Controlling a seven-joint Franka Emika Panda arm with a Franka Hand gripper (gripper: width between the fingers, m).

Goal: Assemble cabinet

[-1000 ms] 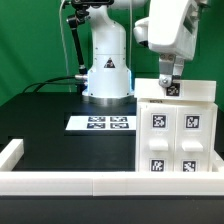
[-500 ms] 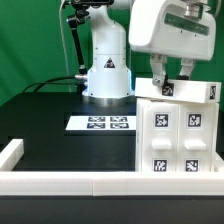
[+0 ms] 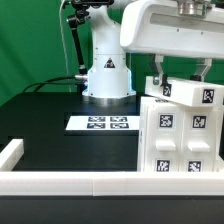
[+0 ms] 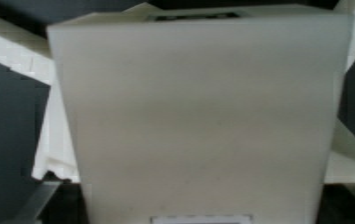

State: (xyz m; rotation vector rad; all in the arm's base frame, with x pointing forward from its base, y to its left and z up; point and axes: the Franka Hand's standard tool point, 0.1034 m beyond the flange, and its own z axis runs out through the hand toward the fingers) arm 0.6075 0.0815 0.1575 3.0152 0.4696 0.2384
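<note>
Green backdrop behind everything, and a black table (image 3: 45, 120) with a low white border rail (image 3: 60, 183) along its front edge. The claw (image 3: 182, 72) sits at the top of the cabinet (image 3: 180, 130), one finger (image 3: 158, 72) down each side of the loose top piece, so it looks clamped on that piece. The cabinet stands square right under the claw and only its top piece leans a bit. Its front shows tagged drawer faces, and another tag sits on the top edge between the fingers. The marker board (image 3: 102, 123) lies flat on the table, well off toward the exterior view's left of the claw and lower, in front of the robot base (image 3: 107, 75). The wrist view is almost all one plain white face of the held top piece, filling the frame.
</note>
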